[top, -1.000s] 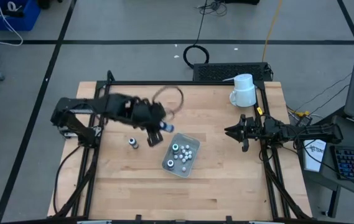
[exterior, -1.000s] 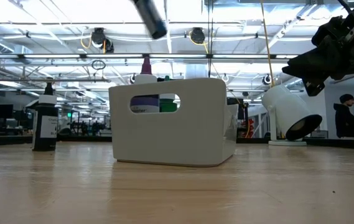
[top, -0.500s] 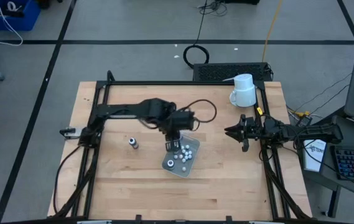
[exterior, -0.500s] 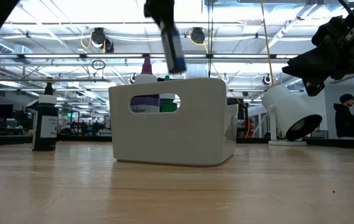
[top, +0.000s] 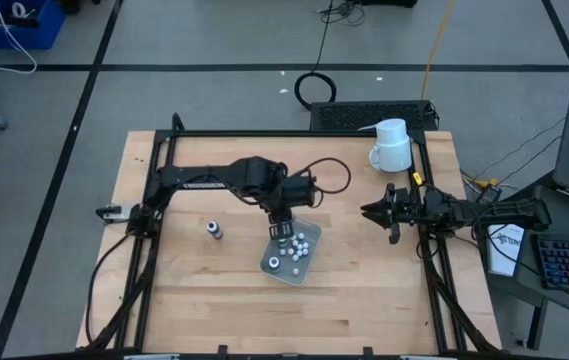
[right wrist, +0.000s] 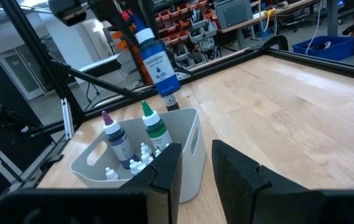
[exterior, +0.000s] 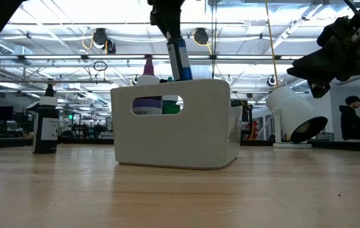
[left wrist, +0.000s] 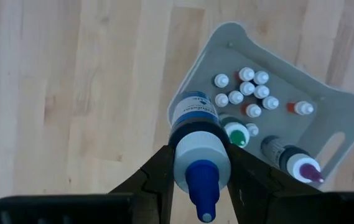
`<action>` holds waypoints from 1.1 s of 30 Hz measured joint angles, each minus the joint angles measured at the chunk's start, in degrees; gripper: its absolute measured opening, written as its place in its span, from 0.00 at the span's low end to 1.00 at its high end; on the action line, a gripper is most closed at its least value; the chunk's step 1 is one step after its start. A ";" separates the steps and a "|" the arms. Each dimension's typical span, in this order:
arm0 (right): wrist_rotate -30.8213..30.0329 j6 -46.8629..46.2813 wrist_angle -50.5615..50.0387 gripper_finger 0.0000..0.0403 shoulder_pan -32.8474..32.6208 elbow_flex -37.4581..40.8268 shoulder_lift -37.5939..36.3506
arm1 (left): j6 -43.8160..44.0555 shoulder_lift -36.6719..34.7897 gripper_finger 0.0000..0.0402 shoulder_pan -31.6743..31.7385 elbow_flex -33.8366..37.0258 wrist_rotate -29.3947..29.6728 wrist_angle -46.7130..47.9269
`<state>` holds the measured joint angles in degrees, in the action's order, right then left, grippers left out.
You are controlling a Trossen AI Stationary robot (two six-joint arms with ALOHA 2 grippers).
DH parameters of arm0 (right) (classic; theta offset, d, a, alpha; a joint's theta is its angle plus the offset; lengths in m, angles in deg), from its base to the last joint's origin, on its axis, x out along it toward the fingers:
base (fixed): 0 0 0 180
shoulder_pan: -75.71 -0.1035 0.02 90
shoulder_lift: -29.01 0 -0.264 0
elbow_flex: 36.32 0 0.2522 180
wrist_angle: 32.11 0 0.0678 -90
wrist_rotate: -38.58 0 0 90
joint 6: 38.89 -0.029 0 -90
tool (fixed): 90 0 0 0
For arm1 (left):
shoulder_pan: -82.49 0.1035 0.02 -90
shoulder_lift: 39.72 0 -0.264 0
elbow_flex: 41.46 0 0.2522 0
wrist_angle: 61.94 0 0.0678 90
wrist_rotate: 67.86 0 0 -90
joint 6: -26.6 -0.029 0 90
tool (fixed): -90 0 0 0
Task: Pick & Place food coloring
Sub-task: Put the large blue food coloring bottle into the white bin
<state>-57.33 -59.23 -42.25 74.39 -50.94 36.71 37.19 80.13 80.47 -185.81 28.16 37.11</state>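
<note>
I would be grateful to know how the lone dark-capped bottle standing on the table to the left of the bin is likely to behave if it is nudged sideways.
The lone bottle stands upright, taller than it is wide, so a high nudge would probably tip it. Its body looks round, so once down it may roll across the bare wooden table. It looks rigid, so it should not flex.

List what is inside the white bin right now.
Inside the white bin: a green-capped bottle, a purple-capped bottle and a cluster of small white-capped bottles. The blue-capped bottle in the left gripper covers part of the bin floor.
</note>
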 joint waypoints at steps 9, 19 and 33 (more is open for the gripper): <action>0.00 0.01 -0.05 0.19 -0.01 0.00 0.04 | -1.65 2.23 0.30 -0.22 5.26 -0.44 -2.26; 0.00 0.00 -0.04 0.19 -0.02 0.02 0.15 | -1.11 2.14 0.30 1.50 16.40 -1.68 -8.06; 0.00 0.00 -0.03 0.19 0.00 0.00 0.15 | -2.36 2.14 0.30 1.57 20.94 -6.01 -12.16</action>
<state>-57.33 -59.22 -42.28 74.39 -50.94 36.86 34.83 82.27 82.04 -164.87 22.15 24.95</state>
